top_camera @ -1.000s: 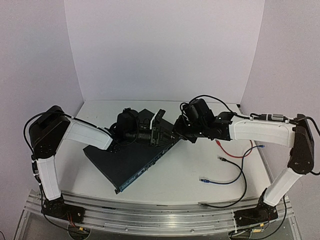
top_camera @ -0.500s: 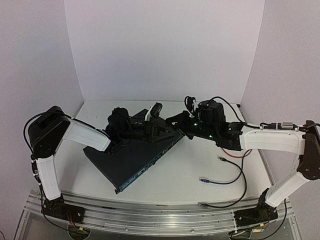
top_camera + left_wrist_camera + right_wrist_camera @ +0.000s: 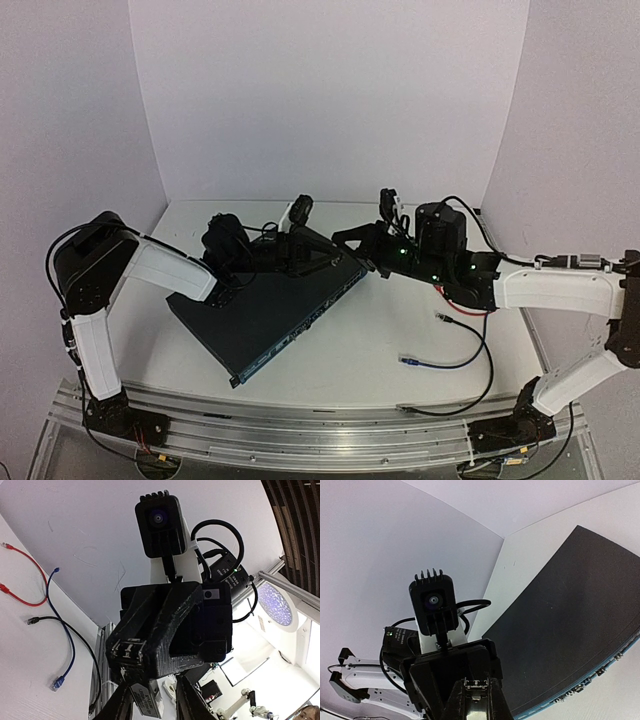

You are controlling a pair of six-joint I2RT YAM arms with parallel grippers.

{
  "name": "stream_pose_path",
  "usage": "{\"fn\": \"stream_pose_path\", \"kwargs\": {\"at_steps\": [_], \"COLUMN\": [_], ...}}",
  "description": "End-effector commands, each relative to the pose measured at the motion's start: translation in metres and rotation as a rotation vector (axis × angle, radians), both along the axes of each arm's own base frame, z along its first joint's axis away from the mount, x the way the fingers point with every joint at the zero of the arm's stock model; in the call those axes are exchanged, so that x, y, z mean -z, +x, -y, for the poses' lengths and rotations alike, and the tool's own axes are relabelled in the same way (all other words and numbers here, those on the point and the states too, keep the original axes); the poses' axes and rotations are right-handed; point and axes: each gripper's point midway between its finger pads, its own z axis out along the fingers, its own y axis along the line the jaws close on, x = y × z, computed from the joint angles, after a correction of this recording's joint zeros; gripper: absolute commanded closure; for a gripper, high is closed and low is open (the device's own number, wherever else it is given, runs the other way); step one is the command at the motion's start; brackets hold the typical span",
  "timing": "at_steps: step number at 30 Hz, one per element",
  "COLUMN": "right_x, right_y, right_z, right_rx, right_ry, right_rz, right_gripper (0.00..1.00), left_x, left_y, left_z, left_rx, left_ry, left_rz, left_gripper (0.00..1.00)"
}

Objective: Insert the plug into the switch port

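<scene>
The switch is a flat dark box lying askew on the white table, and its top fills the right of the right wrist view, with its row of sockets along the blue lower edge. The plug is a small metal module pinched between the fingers of my right gripper. In the top view my right gripper and my left gripper meet tip to tip above the switch's far corner. My left gripper has its fingers spread apart, with the labelled plug body between them.
Red, black and blue cables with loose plugs lie on the table right of the switch. They also show in the left wrist view as the red cable and the blue cable. An aluminium rail runs along the near edge. White walls stand close behind and at both sides.
The left wrist has drawn back to the left and the right wrist to the right. Both grippers have tilted up, and their tips still meet over the switch's far corner.
</scene>
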Motion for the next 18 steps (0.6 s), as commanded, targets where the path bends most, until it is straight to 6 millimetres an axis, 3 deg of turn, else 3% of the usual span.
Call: {"fn": "stream_pose_path", "kwargs": {"at_steps": [1,6,9,12,15,18], "right_x": [-0.017,-0.017,-0.016,-0.016,-0.014,-0.011], "right_y": [-0.005,-0.003,-0.005,-0.008,-0.012,-0.017], "right_z": [-0.004,-0.007,-0.007,-0.004,0.004,0.021], "right_rx": [-0.036,-0.040,-0.046,-0.050,-0.049,-0.023], "right_ry": [0.036,0.039,0.039,0.038,0.025,-0.014], "right_rz": [0.043,0.047,0.046,0.048,0.060,0.076], "right_gripper": [1.00,0.97,0.86,0.64,0.52,0.48], "left_x": [-0.028,-0.027,-0.026,-0.023,-0.001,0.026], "left_y": [-0.007,-0.006,-0.004,-0.003,0.003,0.022], "left_z": [-0.006,-0.004,-0.003,0.001,0.015,0.021], "left_rx": [0.032,0.037,0.039,0.079,0.122,0.053], "left_ry": [-0.082,-0.071,-0.061,-0.014,0.139,0.320], "left_rz": [0.079,0.081,0.082,0.139,0.195,0.322], "left_gripper": [0.77,0.99,1.00,1.00,1.00,1.00]}}
